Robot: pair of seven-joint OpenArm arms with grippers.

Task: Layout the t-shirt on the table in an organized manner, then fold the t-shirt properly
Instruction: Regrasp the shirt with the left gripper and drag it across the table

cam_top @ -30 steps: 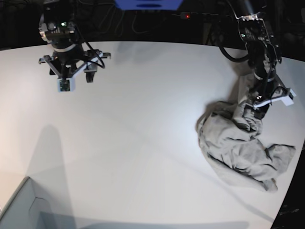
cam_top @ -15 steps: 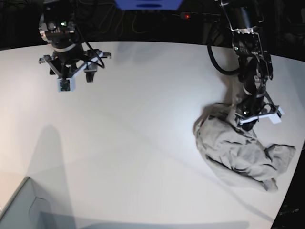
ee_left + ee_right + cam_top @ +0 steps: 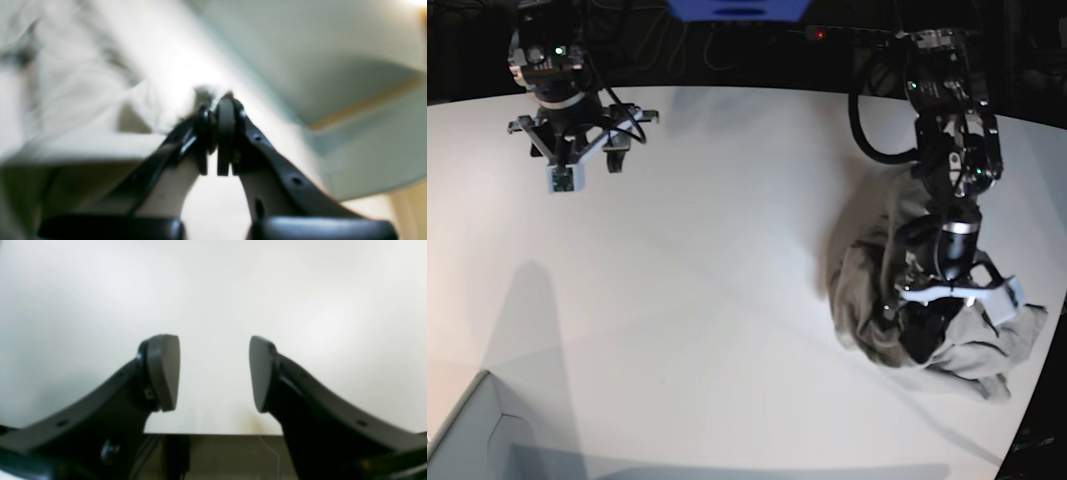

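Note:
The t-shirt [image 3: 867,300] is a crumpled light grey-beige heap at the right of the white table [image 3: 707,300]. My left gripper [image 3: 924,335] is lifting cloth up from the heap's middle, and the arm above it hides part of the cloth. The left wrist view is blurred; there my left gripper [image 3: 217,103] is shut with a tuft of the t-shirt [image 3: 83,83] pinched at its tips. My right gripper [image 3: 577,150] hangs over the far left of the table, well away from the cloth. In the right wrist view my right gripper [image 3: 213,373] stands open with only bare table [image 3: 213,290] between its fingers.
The corner of a pale box [image 3: 467,440] juts in at the front left. The table's right edge [image 3: 1037,410] runs close beside the cloth heap. Behind the curved far edge lie dark cables and a blue object [image 3: 737,8].
My left arm has come forward and up from the heap's far side to over its middle, and its jaws have closed on the cloth. The heap is still in about the same place. The right arm has not moved.

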